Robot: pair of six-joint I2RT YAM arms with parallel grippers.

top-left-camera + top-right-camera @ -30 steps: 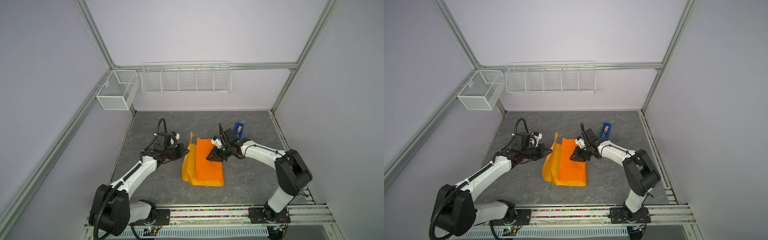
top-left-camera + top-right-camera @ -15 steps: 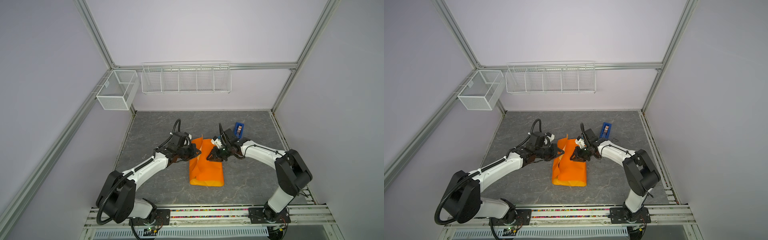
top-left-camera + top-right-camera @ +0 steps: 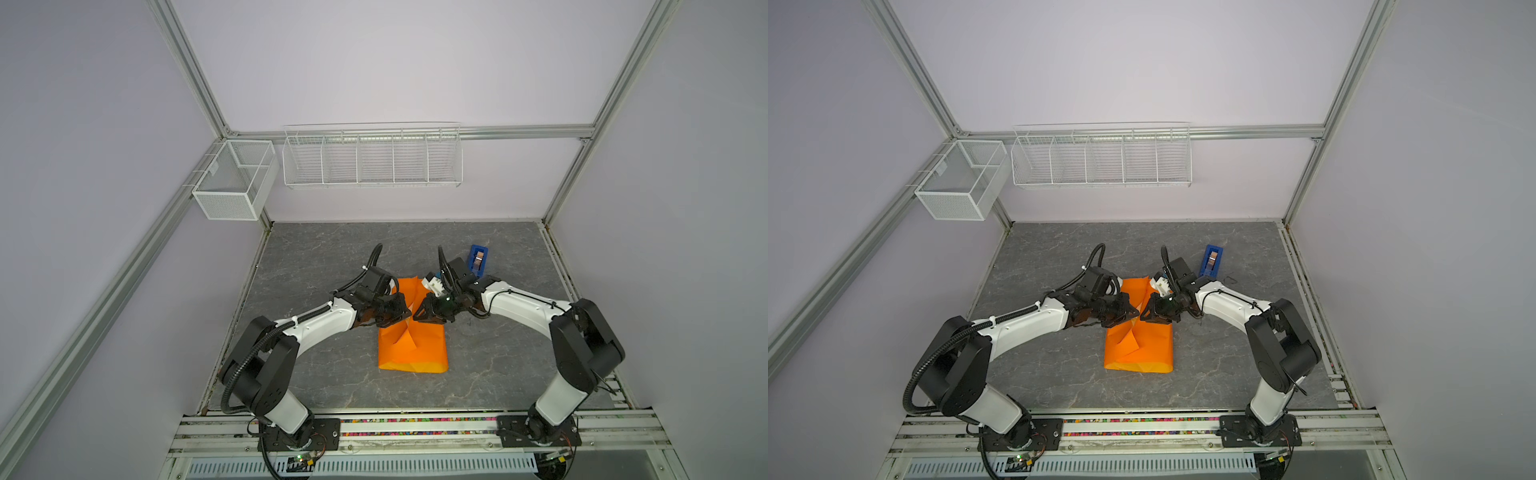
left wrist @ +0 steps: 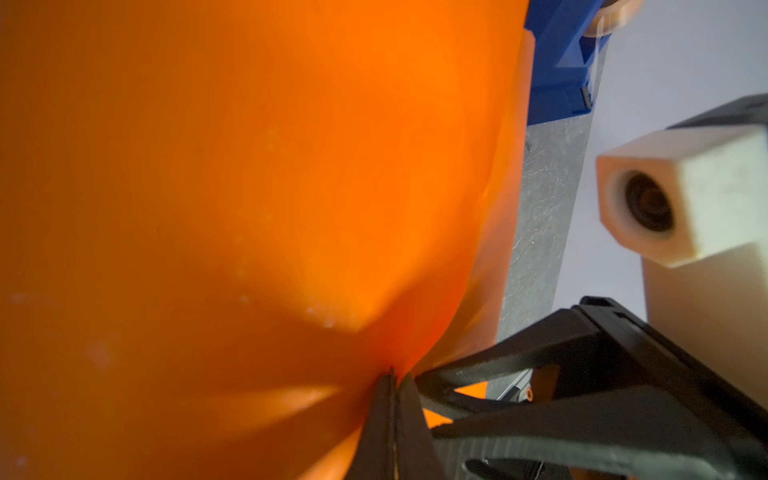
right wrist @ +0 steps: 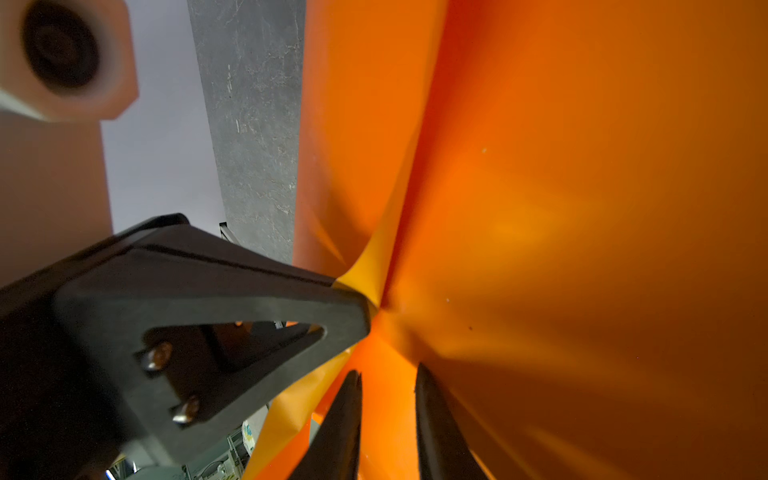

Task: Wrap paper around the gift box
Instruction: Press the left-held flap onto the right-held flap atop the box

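- Folding a flap across the top looks like the step in hand. The paper (image 3: 415, 353) lies as a humped bundle in the middle of the table (image 3: 332, 257), and both grippers meet over its far half.
- Left gripper (image 4: 392, 399): its jaws are pressed together on a thin edge of paper, which fans out taut from the tips in its wrist view. I judge the pinch is there to draw that flap over toward the right arm.
- Right gripper (image 5: 388, 386): its jaws stand a little apart, with the tips set against the paper just beside the left one's pinch. I cannot tell whether a fold is nipped between them. It seems placed to pin the layer beneath, so the pull does not drag the whole bundle.
- Box: it shows in no view. The raised, squarish shape of the bundle suggests it sits under the paper, below the grippers.
- A loose triangular crease shows on the near half in both top views, so the wrap is not yet smoothed or sealed. I reckon the task is about midway.
- Dispenser (image 3: 478, 259): it stands on the table beyond the right arm, apart from the paper, probably kept handy for taping the seam.
- Risk: thin paper held at a single point may tear or slip free.
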